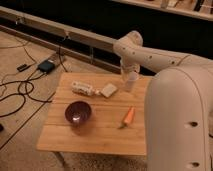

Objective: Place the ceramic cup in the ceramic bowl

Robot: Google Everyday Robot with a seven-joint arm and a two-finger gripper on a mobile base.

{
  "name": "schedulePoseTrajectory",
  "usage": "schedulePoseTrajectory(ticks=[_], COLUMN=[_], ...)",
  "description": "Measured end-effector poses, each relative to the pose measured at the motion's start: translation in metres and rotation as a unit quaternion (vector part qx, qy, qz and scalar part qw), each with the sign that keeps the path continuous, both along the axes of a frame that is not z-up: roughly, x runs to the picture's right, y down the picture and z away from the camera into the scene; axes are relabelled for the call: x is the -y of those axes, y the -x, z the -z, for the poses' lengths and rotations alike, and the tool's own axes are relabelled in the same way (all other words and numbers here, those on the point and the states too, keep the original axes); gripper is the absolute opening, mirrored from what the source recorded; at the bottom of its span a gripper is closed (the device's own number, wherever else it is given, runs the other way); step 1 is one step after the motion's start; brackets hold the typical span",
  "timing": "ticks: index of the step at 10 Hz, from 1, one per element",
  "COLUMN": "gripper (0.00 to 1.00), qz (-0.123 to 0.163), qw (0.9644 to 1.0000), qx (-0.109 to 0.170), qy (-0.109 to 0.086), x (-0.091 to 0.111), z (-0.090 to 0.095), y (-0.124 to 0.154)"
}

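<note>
Wooden table [100,135] keeps everything at one reachable level. White arm [150,57] bends in over the far edge from the right, wrist pointing straight down, probably for a top grasp. Maroon ceramic bowl [78,112] sits open, well apart at the front left. Ceramic cup [131,84] stands upright directly beneath the gripper [129,74]; whether it is clamped I cannot tell.
</note>
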State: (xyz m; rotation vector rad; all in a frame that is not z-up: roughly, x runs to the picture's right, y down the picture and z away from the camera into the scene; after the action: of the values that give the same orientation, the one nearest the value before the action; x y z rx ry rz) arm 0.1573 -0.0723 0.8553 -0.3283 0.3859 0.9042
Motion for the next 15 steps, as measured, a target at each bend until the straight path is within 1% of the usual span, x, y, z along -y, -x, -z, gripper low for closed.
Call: schedulePoseTrajectory(ticks=[4,9,10,12,13,14,15], gripper=[0.65,0.65,0.65,0.65,0.63,0.58,0.48], qz=[0.000,0.018,0.020,0.020,0.017,0.015,0.013], qw=[0.9996,0.9981,0.9977,0.9973,0.9970,0.9968,0.9965], qx=[0.022,0.043,0.047,0.049,0.051,0.052,0.054], qy=[0.015,0.040,0.044,0.051,0.056,0.059,0.062], x=[0.001,-0.014,-0.017,-0.023,-0.028,-0.030,-0.034], z=[-0.028,-0.061,-0.070,-0.079,-0.083,-0.083,-0.083], y=[0.000,0.007,0.006,0.004,0.004,0.004,0.005])
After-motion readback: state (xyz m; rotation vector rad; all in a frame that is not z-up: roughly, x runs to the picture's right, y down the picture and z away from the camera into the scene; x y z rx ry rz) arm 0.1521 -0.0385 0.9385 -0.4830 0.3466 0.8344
